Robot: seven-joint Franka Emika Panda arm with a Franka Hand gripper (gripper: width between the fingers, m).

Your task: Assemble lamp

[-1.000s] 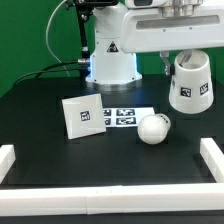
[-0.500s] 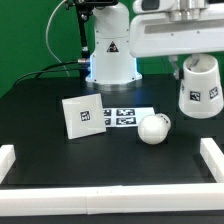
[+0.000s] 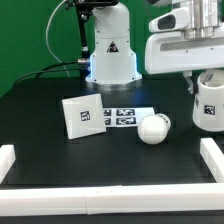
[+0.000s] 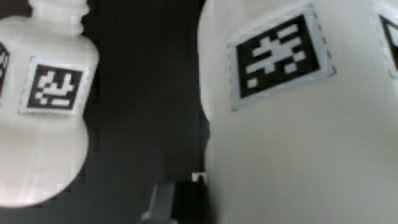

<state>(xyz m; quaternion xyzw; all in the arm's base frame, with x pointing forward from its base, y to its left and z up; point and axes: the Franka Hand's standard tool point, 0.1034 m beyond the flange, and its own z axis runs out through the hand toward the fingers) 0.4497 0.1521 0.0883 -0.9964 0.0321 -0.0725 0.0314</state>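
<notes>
The marker board lies flat on the black table, in front of the robot's white body. The lamp's square base is just beside the board on the exterior view's left, tipped up so that its tagged face shows. The bulb lies on the table at the board's other end, touching or nearly touching its near corner, with the round head towards the camera. The shade is well apart from the board, far out on the exterior view's right and partly cut off by the picture's edge. It is upright under the arm's hand, with a tag facing the camera, and whether its bottom is clear of the table cannot be told. The gripper sits at the shade's top rim. In the wrist view the shade's tagged wall fills much of the picture, and one dark finger lies close against it, so the pincer appears to be clamped on the shade's wall. The bulb shows beside it, tag towards the camera. White rails edge the table on the side of the board nearest the camera and at both ends.
</notes>
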